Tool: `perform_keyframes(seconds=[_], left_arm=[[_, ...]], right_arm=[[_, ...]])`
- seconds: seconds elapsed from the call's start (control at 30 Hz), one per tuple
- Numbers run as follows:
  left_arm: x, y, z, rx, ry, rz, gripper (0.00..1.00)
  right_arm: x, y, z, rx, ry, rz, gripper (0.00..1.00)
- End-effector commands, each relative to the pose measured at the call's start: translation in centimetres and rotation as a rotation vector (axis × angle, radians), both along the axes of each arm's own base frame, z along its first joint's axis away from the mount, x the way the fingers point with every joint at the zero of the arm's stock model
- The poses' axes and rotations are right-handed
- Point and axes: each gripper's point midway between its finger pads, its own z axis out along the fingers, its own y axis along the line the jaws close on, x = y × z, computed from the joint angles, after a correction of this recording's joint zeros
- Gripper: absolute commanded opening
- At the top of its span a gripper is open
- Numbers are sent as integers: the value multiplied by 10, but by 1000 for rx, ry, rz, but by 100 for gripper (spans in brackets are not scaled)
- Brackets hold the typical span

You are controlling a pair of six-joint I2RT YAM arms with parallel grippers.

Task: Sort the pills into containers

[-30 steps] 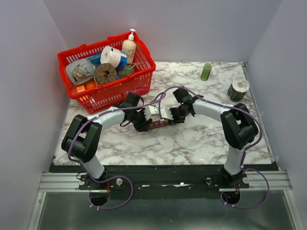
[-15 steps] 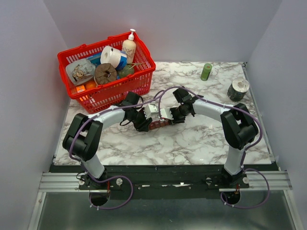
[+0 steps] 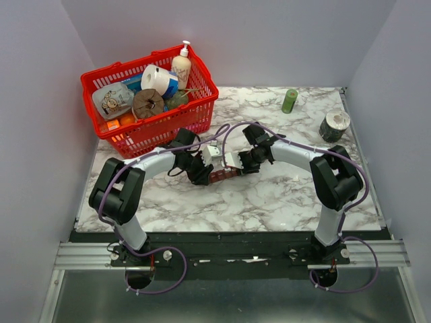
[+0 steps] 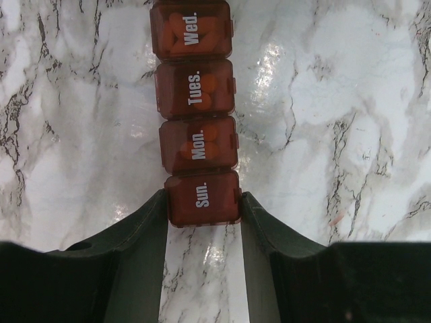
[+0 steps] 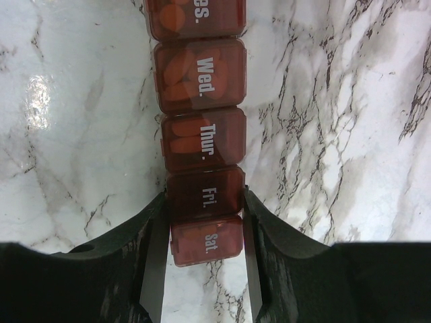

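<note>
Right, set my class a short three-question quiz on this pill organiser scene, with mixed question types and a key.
1. True or false: the left gripper is closed on the Sun. end of the pill organiser.
2. Which compartment sits between the fingertips of the right gripper? A) Wed. B) Fri. C) Tues.
3. Fill in: in the top view, the red basket stands at the far ____ corner of the table.
Key: 1 true; 2 B; 3 left.
</note>
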Motion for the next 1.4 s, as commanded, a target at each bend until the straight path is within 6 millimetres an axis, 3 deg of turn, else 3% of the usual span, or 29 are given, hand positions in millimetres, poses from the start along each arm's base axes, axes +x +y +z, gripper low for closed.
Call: perform_keyframes(seconds=[0.0, 0.47, 0.67, 0.83, 1.03, 1.17, 1.37], left_arm=[[-29, -2, -5, -20, 192, 20, 29], [-25, -1, -1, -51, 274, 86, 30], [-18, 4, 2, -44, 237, 166, 55], [-14, 11, 1, -19, 243, 258, 64], [-5, 14, 17, -49, 163, 313, 67], [5, 16, 39, -93, 77, 365, 72], [-4, 24, 53, -119, -40, 352, 75]], right_arm=[[-9, -10, -33, -82, 10, 19, 26], [-9, -11, -35, -84, 7, 21, 26], [-9, -11, -36, -85, 13, 16, 26], [-10, -11, -36, -86, 13, 17, 26], [-10, -12, -37, -91, 15, 18, 26], [-10, -12, -37, -91, 18, 19, 26], [-9, -12, -37, -92, 18, 17, 26]])
